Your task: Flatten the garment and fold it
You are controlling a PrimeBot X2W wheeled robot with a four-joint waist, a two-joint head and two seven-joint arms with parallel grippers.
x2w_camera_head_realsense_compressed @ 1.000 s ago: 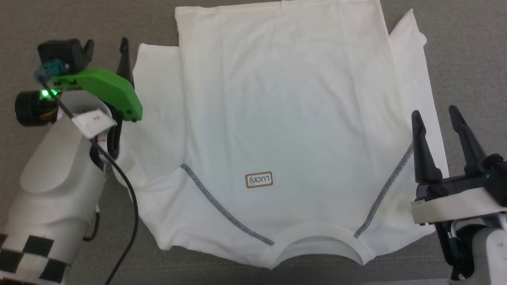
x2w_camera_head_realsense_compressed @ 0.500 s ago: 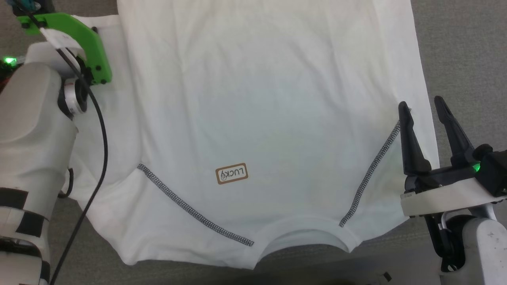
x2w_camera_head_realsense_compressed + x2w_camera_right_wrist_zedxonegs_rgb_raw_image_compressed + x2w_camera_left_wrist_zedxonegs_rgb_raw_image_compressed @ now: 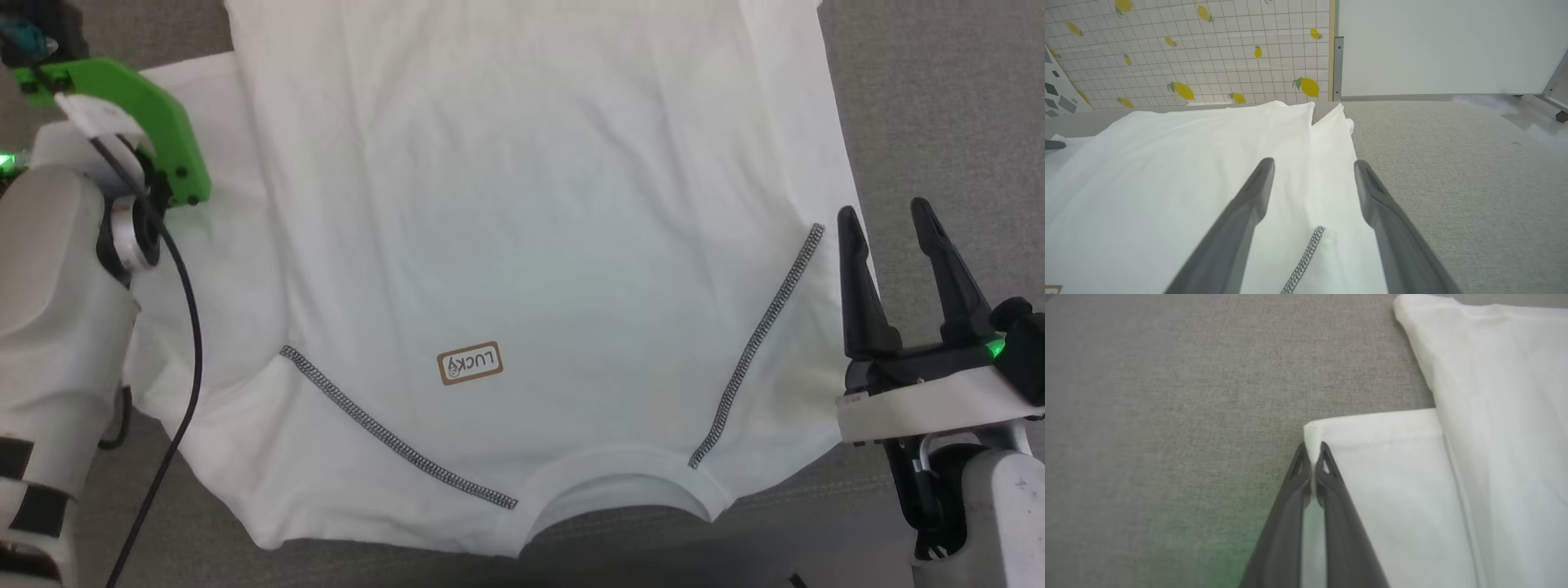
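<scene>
Soft, light and limp by the look of the garment [image 3: 522, 204], bound to sag and crease if lifted mid-panel, so best taken at hems and corners. Spread nearly flat on the grey cloth surface [image 3: 939, 98], collar [image 3: 620, 480] nearest the robot. White all over, with grey stitched shoulder seams [image 3: 755, 343] and a small brown-bordered LUCKY patch [image 3: 470, 364]. Pinched tight on the sleeve's hem corner [image 3: 1310, 430] with the left gripper [image 3: 1313, 446]. Spread wide and empty over at the right gripper [image 3: 885, 211], poised above the garment's edge beside the seam
</scene>
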